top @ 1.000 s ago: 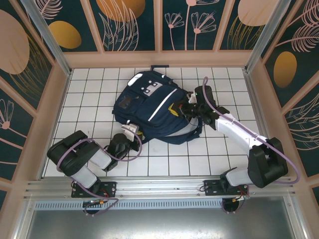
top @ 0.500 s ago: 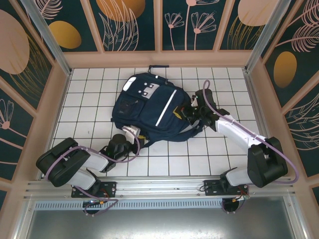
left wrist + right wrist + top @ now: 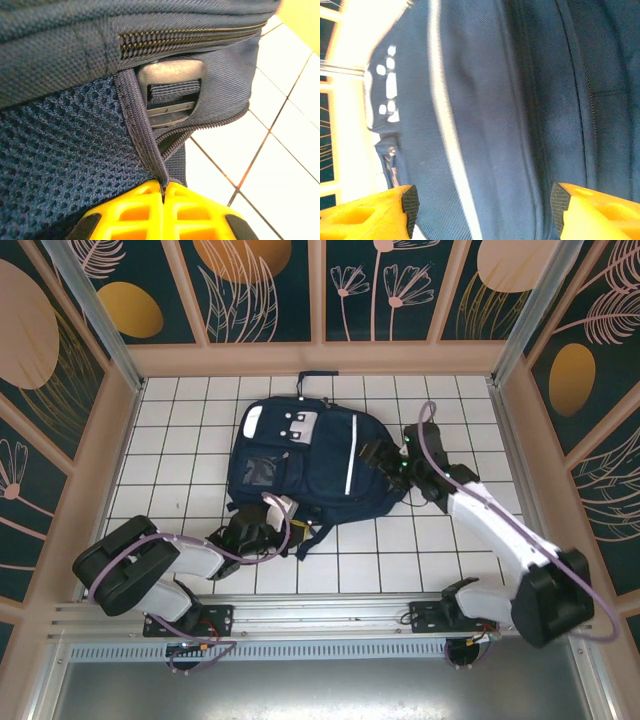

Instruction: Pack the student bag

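From above, the left gripper (image 3: 262,531) has its jaws clenched at the near edge of the student bag (image 3: 305,460), and the right gripper (image 3: 385,460) stands at the bag's right side. The bag lies far of centre on the tiled table (image 3: 180,440), with bare tiles to the left and near.

At the left wrist, yellow fingers (image 3: 195,220) pinch the bag's navy edging, and free tiles lie to the right.

At the right wrist, the jaws are spread and released, with the bag's striped front just beyond them.

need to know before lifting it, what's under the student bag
The student bag lies flat on the white tiled table; a dark strap pokes out at its near edge. Anything else beneath it is hidden.
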### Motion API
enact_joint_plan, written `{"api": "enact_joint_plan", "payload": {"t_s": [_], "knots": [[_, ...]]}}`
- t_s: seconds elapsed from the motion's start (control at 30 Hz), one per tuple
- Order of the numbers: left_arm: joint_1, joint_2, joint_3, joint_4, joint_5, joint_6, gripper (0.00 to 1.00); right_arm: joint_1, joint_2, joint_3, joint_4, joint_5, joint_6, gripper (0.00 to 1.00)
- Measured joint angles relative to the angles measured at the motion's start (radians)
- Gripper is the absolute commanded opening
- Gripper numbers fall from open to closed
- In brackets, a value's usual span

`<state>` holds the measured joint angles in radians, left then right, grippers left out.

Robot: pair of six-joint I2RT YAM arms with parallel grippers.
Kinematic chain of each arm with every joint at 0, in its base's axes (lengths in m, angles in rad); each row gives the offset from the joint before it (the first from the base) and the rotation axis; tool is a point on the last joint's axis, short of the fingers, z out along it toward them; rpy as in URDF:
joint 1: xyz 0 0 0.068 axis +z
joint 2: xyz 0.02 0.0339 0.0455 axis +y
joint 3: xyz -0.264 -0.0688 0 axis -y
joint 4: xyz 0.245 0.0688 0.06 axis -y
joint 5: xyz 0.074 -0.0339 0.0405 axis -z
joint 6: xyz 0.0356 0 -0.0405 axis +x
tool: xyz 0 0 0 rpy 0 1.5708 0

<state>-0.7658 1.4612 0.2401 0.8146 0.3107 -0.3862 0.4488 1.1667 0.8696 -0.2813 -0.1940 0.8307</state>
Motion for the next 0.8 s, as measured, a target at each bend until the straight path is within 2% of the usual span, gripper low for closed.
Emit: {"api": "enact_joint_plan", "payload": {"t_s": [0.1, 0.17, 0.2, 0.33, 0.47, 0.6, 0.8], "knots": [[0.000, -0.016, 0.024, -0.036, 0.031, -0.020, 0.00, 0.023, -0.187, -0.081, 0.016, 0.002, -0.090, 0.60], [0.000, -0.018, 0.043, -0.057, 0.056, -0.038, 0.00, 0.051, -0.295, -0.174, 0.059, -0.047, -0.137, 0.57], [0.000, -0.018, 0.052, -0.064, 0.070, -0.050, 0.00, 0.070, -0.339, -0.231, 0.093, -0.079, -0.154, 0.53], [0.000, 0.005, 0.098, -0.077, 0.123, -0.091, 0.00, 0.149, -0.385, -0.451, 0.218, -0.207, -0.178, 0.49], [0.000, 0.036, 0.121, -0.078, 0.160, -0.121, 0.00, 0.160, -0.243, -0.576, 0.387, -0.346, -0.153, 0.51], [0.001, 0.046, 0.121, -0.077, 0.173, -0.142, 0.00, 0.160, -0.027, -0.597, 0.599, -0.460, -0.121, 0.54], [0.005, 0.074, 0.135, -0.070, 0.193, -0.167, 0.00, 0.162, 0.159, -0.604, 0.829, -0.547, -0.092, 0.54]]}}
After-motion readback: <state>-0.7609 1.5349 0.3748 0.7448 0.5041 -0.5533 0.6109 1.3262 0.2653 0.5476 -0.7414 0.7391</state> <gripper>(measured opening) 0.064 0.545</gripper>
